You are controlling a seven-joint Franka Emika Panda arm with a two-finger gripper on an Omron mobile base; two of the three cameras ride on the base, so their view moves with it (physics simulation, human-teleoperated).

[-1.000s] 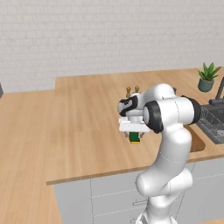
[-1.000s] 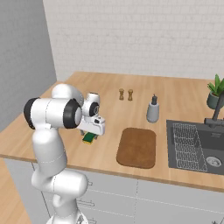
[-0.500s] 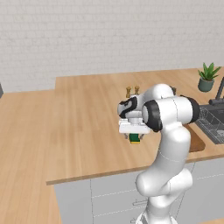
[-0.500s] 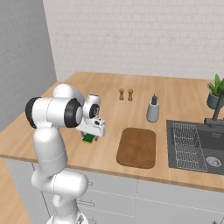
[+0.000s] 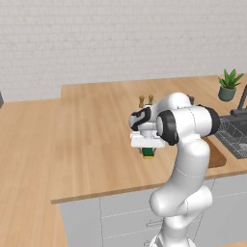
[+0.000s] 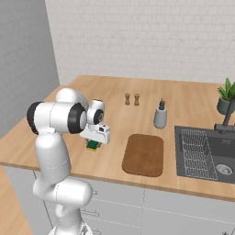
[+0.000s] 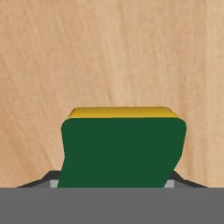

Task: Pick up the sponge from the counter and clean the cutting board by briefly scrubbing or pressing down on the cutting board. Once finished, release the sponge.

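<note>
The sponge (image 7: 122,148), dark green on the face toward the camera with a yellow layer behind, lies on the light wooden counter (image 6: 114,114). My gripper (image 7: 113,181) comes straight down over it, and a dark fingertip presses each side, so it is shut on the sponge. From the base, the sponge (image 5: 148,154) (image 6: 93,146) peeks out under the white hand, with the gripper (image 5: 148,151) (image 6: 93,142) low over the counter (image 5: 87,125). The reddish-brown cutting board (image 6: 143,154) lies to the right of the sponge, a short gap away. The arm hides part of the cutting board (image 5: 218,157) in the left base view.
Two small wooden shakers (image 6: 131,98) stand behind the board, and a grey soap dispenser (image 6: 160,115) stands beside them. A dark sink (image 6: 206,153) with a faucet is at the right, with a potted plant (image 6: 226,96) at its back. The counter's front edge runs close below the sponge.
The arm has sunk slightly and the fingers have closed in on the sponge; the sponge stays where it was.
</note>
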